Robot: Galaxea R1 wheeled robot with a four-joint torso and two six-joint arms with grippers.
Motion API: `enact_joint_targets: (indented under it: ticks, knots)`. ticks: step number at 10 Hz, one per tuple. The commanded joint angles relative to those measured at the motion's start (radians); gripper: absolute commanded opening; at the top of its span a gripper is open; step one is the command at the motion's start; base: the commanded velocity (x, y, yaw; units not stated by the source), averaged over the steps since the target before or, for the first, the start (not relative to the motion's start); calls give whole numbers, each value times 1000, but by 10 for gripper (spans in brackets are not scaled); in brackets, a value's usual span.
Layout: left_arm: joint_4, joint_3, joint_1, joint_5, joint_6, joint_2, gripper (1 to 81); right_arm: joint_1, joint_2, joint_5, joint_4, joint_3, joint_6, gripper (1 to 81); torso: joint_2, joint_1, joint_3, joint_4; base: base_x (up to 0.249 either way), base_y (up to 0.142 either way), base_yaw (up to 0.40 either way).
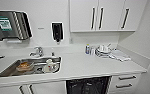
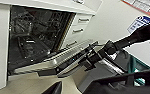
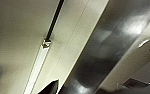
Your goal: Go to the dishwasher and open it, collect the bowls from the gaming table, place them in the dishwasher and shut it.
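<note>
The dishwasher [image 1: 88, 85] stands open under the white counter, its dark racked interior [image 2: 33, 35] showing in the left wrist view. Its door [image 2: 66, 56] hangs lowered, slanting outwards, steel edge catching light. My right arm [image 2: 121, 42] reaches in across the left wrist view, and the right gripper [image 2: 51, 72] sits at the door's outer edge, too dark to read. A dark tip of the left gripper [image 2: 53, 88] shows near the pale floor. The right wrist view looks along a pale panel with a dark glossy band [image 3: 103, 50]. The bowls and the gaming table are out of view.
A steel sink [image 1: 6, 71] holds white crockery and an orange-brown dish [image 1: 24, 66]. More dishes [image 1: 103, 51] and a cloth lie at the counter's right. White drawers [image 1: 126, 81] flank the dishwasher on the right, wall cupboards [image 1: 98, 15] hang above.
</note>
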Motion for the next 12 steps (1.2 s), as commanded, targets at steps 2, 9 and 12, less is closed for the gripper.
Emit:
enact_joint_targets:
  ticks: [2,9,12]
  knots:
    - [10,12,-37,15,2,-38,811,-4,19,-152,-101,76,-107,811,0,0,0,0,-82,0,0]
    - [0,-99,1,11,-4,37,811,-33,-27,-149,-229,69,-127,811,-1,-2,0,0,-52,0,0]
    - [-92,-359,78,9,-74,224,811,-95,-73,-98,-316,47,-207,811,0,-1,0,0,0,0,0]
